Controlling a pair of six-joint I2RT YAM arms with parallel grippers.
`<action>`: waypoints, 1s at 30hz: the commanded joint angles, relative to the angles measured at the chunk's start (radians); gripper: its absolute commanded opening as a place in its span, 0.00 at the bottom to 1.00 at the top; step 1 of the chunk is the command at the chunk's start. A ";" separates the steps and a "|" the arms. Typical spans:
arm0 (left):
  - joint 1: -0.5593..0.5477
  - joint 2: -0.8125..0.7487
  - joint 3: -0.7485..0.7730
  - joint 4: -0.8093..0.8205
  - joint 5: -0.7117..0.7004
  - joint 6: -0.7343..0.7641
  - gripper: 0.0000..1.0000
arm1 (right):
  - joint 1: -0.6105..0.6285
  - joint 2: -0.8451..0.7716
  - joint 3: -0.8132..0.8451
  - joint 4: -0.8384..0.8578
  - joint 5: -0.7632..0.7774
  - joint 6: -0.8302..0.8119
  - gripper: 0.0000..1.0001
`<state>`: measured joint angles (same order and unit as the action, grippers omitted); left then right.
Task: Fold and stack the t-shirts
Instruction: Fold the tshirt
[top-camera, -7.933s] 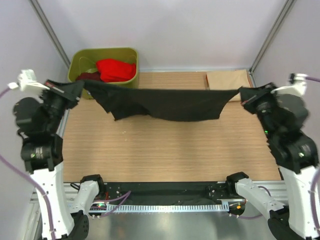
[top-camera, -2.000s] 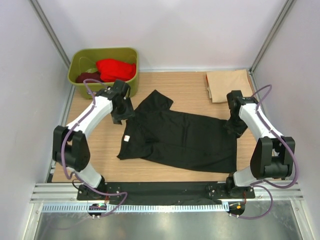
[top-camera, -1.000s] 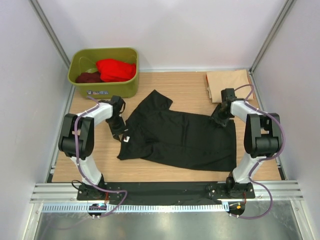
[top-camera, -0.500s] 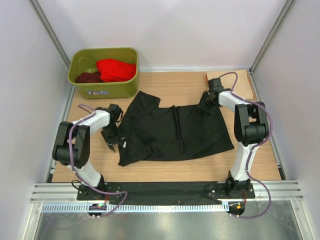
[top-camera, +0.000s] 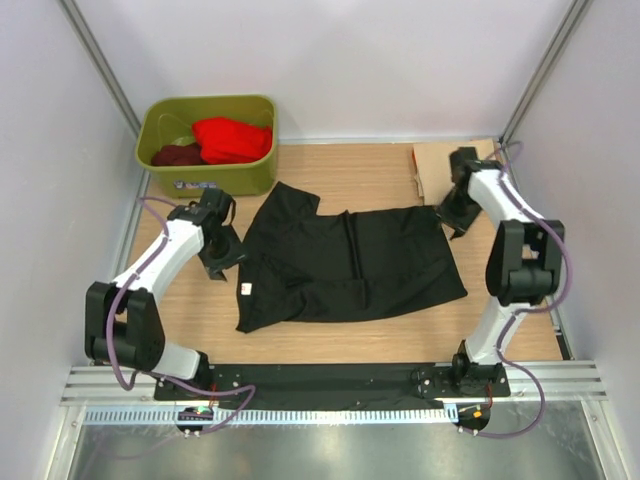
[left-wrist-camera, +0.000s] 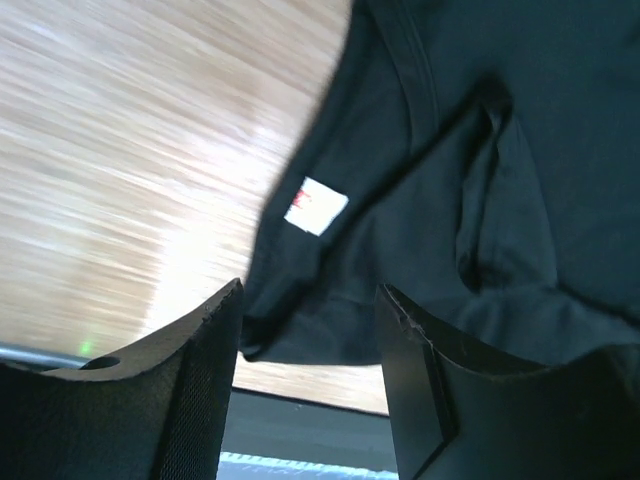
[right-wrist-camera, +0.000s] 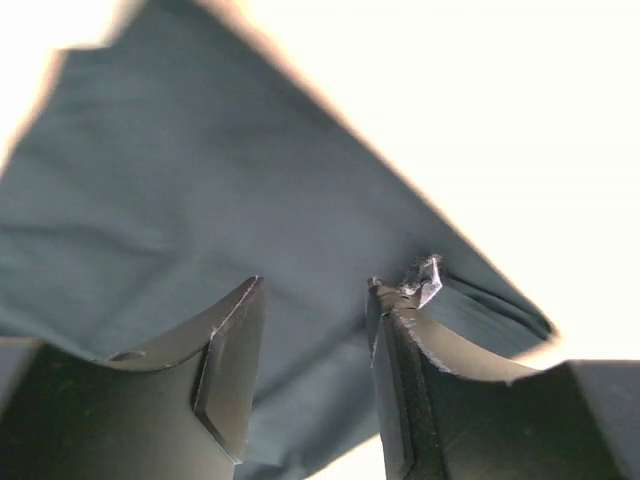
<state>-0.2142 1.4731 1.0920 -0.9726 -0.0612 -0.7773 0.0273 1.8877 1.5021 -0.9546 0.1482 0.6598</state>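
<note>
The black t-shirt (top-camera: 350, 265) lies spread flat across the middle of the table, its white neck label (top-camera: 247, 288) near the left edge. My left gripper (top-camera: 224, 262) hovers just left of the collar, open, with nothing between its fingers. In the left wrist view the left gripper (left-wrist-camera: 310, 290) looks down on the black t-shirt (left-wrist-camera: 480, 150) and the label (left-wrist-camera: 318, 205). My right gripper (top-camera: 450, 218) is open at the shirt's far right corner. In the right wrist view the right gripper (right-wrist-camera: 314, 285) is above the dark cloth (right-wrist-camera: 200, 180). A beige t-shirt (top-camera: 438, 160) lies folded at the back right.
An olive-green tub (top-camera: 205, 182) stands at the back left and holds a red t-shirt (top-camera: 232, 140) and a maroon t-shirt (top-camera: 175, 155). Metal frame posts and pale walls close in the sides. A black rail (top-camera: 330, 378) runs along the near edge.
Both grippers have let go of the black t-shirt, which was dragged a little toward the back. The left jaws opened wider and drew left; the right arm swung right toward the beige shirt.
</note>
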 joint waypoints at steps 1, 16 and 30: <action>0.002 -0.052 -0.082 0.092 0.148 0.015 0.57 | -0.090 -0.143 -0.106 -0.102 0.041 0.028 0.49; 0.003 0.177 -0.109 0.161 0.215 0.027 0.56 | -0.159 -0.268 -0.444 0.048 0.033 0.041 0.40; 0.010 0.233 -0.161 0.135 0.067 0.010 0.56 | -0.247 -0.432 -0.712 0.086 0.194 0.113 0.01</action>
<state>-0.2138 1.6848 0.9672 -0.8356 0.0910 -0.7639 -0.1974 1.5215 0.8242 -0.8692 0.2459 0.7376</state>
